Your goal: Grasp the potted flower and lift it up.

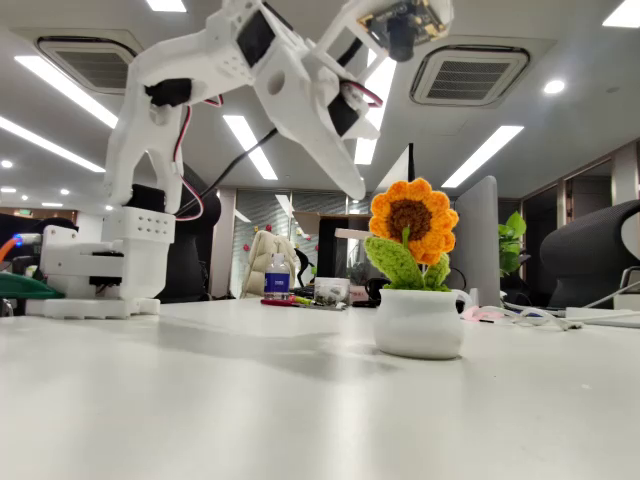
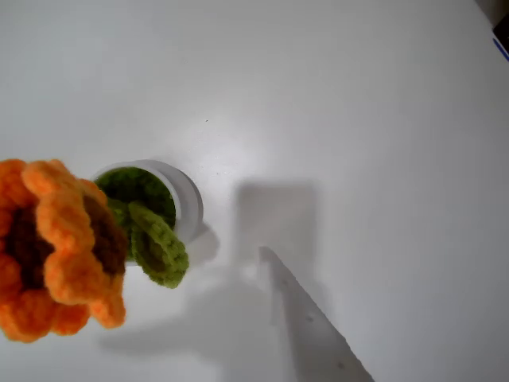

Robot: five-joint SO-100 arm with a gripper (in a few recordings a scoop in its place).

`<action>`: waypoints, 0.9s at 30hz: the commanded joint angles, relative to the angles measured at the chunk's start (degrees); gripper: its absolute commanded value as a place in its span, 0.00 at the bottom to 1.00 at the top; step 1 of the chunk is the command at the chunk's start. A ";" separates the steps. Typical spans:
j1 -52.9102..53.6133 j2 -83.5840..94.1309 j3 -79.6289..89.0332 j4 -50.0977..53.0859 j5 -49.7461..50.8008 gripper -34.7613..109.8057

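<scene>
The potted flower (image 1: 412, 228) stands upright on the white table (image 1: 200, 400), right of centre in the fixed view: orange-yellow petals, brown centre, green leaves, in a squat white pot (image 1: 420, 322). My white gripper (image 1: 372, 150) hangs in the air above and to the left of it, apart from it, its long finger (image 1: 340, 160) pointing down toward the bloom. In the wrist view the flower (image 2: 56, 247) and its pot (image 2: 181, 203) sit at the left, and one finger (image 2: 314, 334) reaches in from the bottom over bare table to the pot's right. The gripper looks open and holds nothing.
The arm's base (image 1: 100, 275) stands at the table's left. Behind the flower are a monitor (image 1: 482, 240), a green houseplant (image 1: 512, 240), a water bottle (image 1: 277, 275) and small clutter. Bare tabletop lies in front of the pot and around it.
</scene>
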 commanded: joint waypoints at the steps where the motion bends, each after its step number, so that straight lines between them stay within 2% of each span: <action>1: 0.97 0.00 -2.11 -2.55 -0.44 0.93; 9: -0.53 -3.08 -2.11 -8.26 -0.44 0.93; 27: -3.16 -4.04 -1.93 -6.77 0.79 0.93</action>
